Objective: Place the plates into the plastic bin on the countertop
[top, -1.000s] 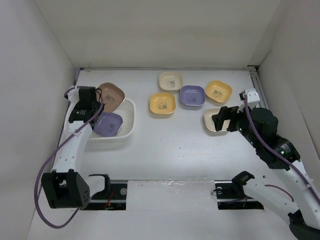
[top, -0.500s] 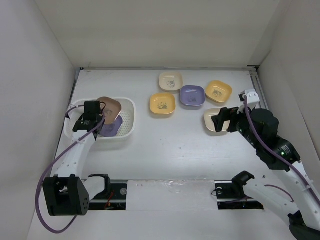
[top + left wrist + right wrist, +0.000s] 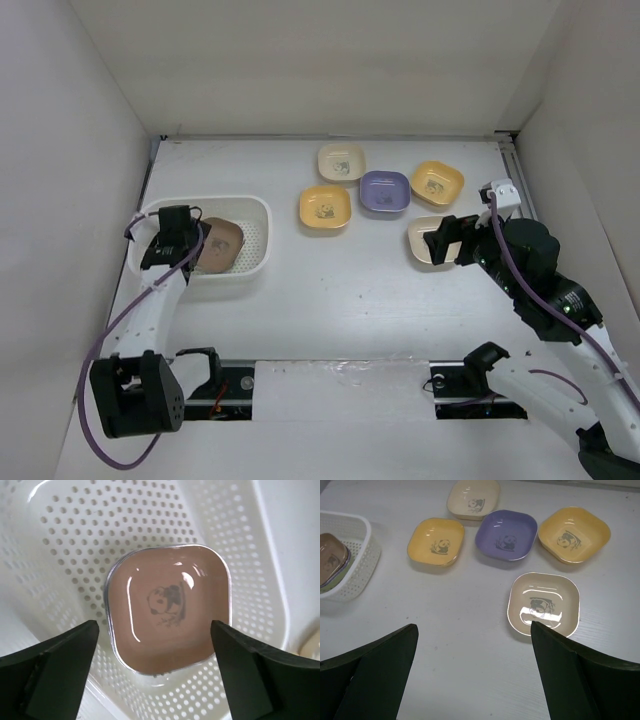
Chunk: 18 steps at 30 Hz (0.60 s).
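Observation:
The white perforated plastic bin (image 3: 258, 222) stands at the left of the countertop (image 3: 330, 290). A brown plate (image 3: 220, 243) lies flat in it, and a thin lilac rim of another plate shows under it. My left gripper (image 3: 192, 246) hangs open just above this plate (image 3: 167, 607), its fingers (image 3: 60, 665) apart on either side and touching nothing. Right of centre lie a cream plate (image 3: 342, 161), a purple one (image 3: 385, 191) and two orange-yellow ones (image 3: 325, 207) (image 3: 437, 182). My right gripper (image 3: 446, 238) stands open over the near edge of a beige plate (image 3: 544, 604).
White walls (image 3: 90, 150) close in the left, back and right sides. The bin (image 3: 355, 560) has perforated walls taller than the stacked plates. A dark rail (image 3: 330, 385) with both arm bases runs along the near edge.
My left gripper carried the brown plate down into the bin onto the purple plate, then opened and let it go. The right arm has stayed put.

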### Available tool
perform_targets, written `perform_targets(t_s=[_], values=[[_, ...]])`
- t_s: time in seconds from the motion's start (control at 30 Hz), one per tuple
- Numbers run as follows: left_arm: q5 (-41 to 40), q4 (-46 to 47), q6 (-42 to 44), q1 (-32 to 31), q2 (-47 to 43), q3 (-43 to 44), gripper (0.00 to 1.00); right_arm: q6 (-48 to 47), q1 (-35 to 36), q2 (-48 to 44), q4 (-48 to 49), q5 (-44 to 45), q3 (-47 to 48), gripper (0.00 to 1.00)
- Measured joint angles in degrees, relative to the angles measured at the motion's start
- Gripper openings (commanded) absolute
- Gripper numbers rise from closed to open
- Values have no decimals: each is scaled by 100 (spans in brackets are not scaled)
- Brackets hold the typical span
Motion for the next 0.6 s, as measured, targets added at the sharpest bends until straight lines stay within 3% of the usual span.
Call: perform_targets(t_s=[0.03, 0.17, 0.27, 0.5, 0.6], values=[[92, 31, 83, 0, -105, 2, 100, 0, 0, 4, 0, 0, 0, 100], [540, 87, 564, -87, -367, 286, 100, 0, 0, 31, 0, -4, 0, 100], [905, 313, 949, -693, -61, 901, 100, 4, 0, 74, 0, 44, 4, 100], [501, 352, 1220, -4057, 2326, 3460, 100, 251, -46, 249, -378, 848, 442, 100], [400, 258, 1215, -5062, 3486, 4603, 100, 476, -68, 205, -590, 1325, 769, 100]])
